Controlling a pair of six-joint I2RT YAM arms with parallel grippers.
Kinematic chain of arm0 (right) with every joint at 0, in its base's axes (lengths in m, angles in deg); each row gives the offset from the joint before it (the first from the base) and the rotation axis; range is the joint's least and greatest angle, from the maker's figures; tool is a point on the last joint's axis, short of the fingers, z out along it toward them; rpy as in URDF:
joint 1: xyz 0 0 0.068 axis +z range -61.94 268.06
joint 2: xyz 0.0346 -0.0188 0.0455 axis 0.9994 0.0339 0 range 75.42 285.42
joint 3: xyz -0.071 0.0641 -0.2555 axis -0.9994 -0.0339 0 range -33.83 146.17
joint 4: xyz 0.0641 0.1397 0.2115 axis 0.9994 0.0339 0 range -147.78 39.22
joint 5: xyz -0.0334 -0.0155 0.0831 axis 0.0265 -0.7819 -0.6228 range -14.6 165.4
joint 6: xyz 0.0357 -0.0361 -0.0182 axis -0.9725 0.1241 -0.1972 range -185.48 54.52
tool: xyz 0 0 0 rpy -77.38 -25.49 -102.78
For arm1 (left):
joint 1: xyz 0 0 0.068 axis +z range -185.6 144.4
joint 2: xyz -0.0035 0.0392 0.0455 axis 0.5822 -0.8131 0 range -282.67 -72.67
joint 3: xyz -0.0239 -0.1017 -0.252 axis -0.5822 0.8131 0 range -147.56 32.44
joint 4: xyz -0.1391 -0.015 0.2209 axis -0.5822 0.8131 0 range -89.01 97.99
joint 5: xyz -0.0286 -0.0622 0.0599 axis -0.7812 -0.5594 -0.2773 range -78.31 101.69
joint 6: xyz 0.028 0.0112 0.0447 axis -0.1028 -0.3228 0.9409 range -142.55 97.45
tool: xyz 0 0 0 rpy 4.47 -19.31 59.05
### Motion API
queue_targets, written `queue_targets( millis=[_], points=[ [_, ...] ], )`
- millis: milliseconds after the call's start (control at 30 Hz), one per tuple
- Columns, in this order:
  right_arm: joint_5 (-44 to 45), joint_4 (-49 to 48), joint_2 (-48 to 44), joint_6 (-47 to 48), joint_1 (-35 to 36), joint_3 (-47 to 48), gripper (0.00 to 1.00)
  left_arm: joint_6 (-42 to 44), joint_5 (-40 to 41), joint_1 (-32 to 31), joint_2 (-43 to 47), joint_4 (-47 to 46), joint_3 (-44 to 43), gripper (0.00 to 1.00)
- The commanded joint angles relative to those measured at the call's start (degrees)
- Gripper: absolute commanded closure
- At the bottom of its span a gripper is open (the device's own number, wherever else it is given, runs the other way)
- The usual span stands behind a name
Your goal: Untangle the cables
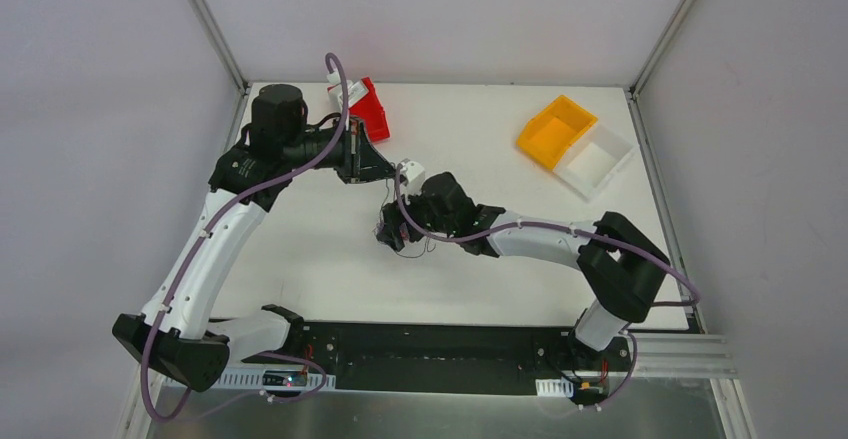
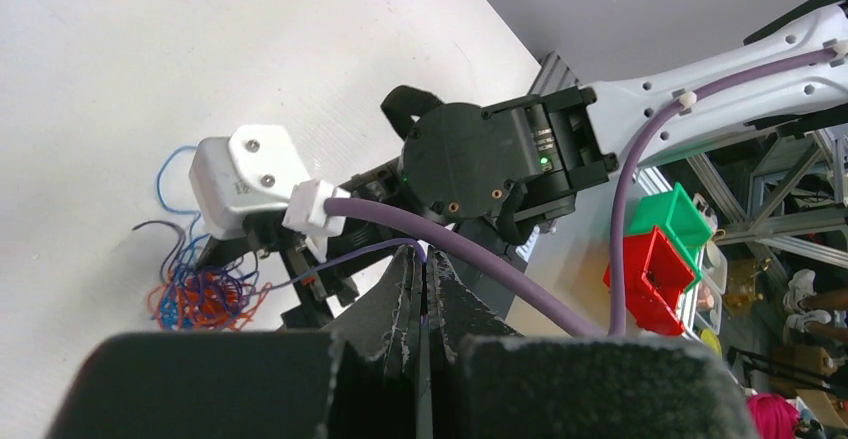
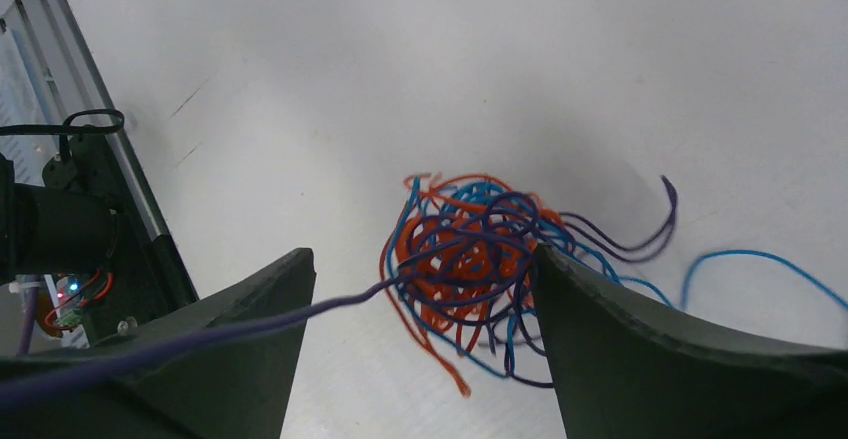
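Cables (image 3: 465,259): one tight ball of orange, blue and dark purple wire on the white table (image 1: 480,289), mid-table, directly under the right wrist. The ball is roughly round, so it has no real long axis of its own. The only direction comes from the dark strand (image 3: 340,304), which leaves the ball near-straight and runs off toward the left arm (lower-left in the right wrist view). A blue tail (image 3: 750,252) and a purple tail (image 3: 655,239) curl out the opposite side, both slack.

Right gripper (image 3: 422,259): jaws spread wide, one finger either side of the ball, nothing clamped. Can't tell whether the tips touch the table. Reads as a fence to keep the clump from sliding during a pull.

Left gripper (image 2: 422,271): fingers clenched together on that dark strand, sitting farther from the arm bases than the ball and looking down on it. The placement makes sense, since the pull line heads straight away from the clump.

Judgement: one wire is mid-extraction and the ball is mostly knotted. Risk is the whole clump dragging along if the right jaws don't pin it.
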Motion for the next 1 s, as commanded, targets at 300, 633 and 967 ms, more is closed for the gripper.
queue_targets(
  millis=[300,633,967],
  points=[
    [2.40,-4.28,4.87,1.52,1.37,0.98,0.60,-0.75,0.13,-0.67,2.49,-2.71,-1.11,1.00],
    [19.51,-0.28,-2.61,-9.20,-3.40,-10.05,0.80,5.95,29.06,0.29,9.77,2.50,-2.09,1.00],
    [29.43,18.24,-17.72,-19.20,-16.25,-16.34,0.73,11.73,57.03,0.34,12.66,6.66,-2.85,1.00]
  ],
)
